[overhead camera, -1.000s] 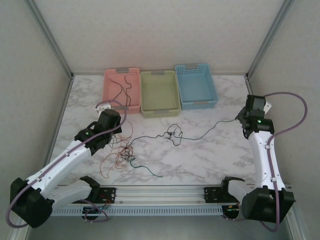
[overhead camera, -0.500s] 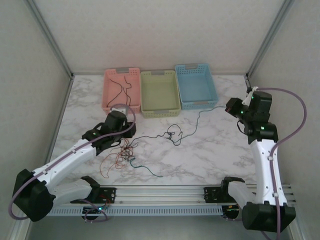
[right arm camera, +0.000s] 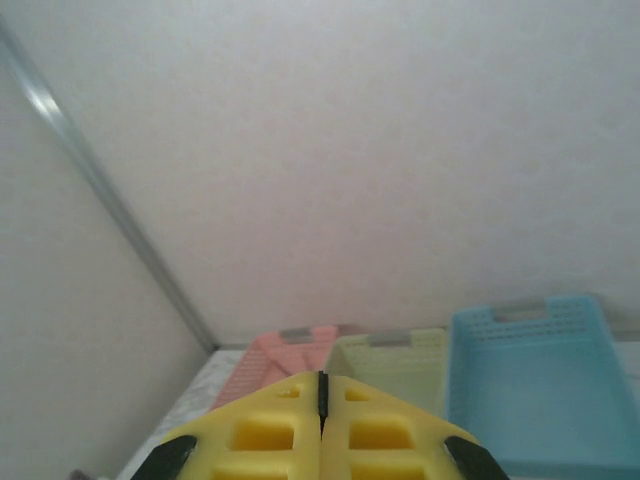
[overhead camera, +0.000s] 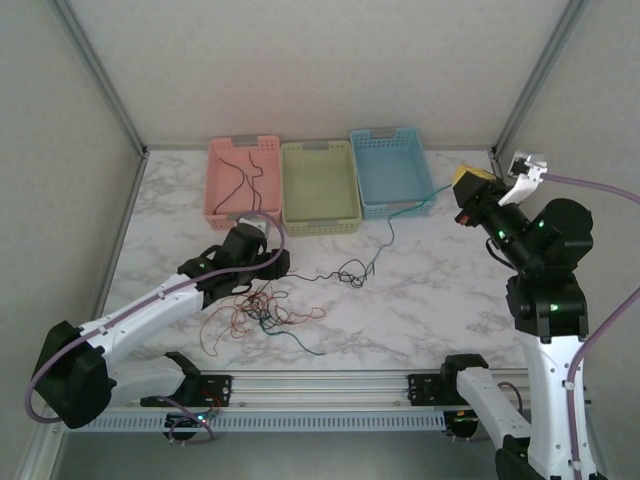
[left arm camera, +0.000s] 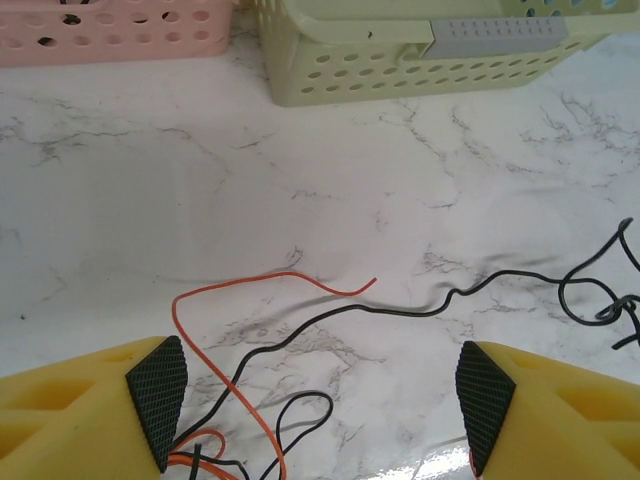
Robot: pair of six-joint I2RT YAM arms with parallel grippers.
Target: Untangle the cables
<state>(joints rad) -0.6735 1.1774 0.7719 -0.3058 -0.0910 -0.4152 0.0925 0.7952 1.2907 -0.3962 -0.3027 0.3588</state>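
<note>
Cables point(overhead camera: 262, 312) are lying mostly in a loose orange, black and green tangle on the table point(overhead camera: 440, 300), near-left side. One dark green cable point(overhead camera: 388, 225) is running out through a small knot point(overhead camera: 350, 272) and up past the blue basket point(overhead camera: 392, 208) rim to the right fingers point(right arm camera: 380, 430), which are raised, closed tight and apparently pinching its end. Left fingers point(left arm camera: 485, 405) are hanging wide apart over the tangle's edge, gripping nothing. Looks like mid pull-out of the green one. Next move is calling for the left to go to the small knot so it isn't dragging along.
</note>
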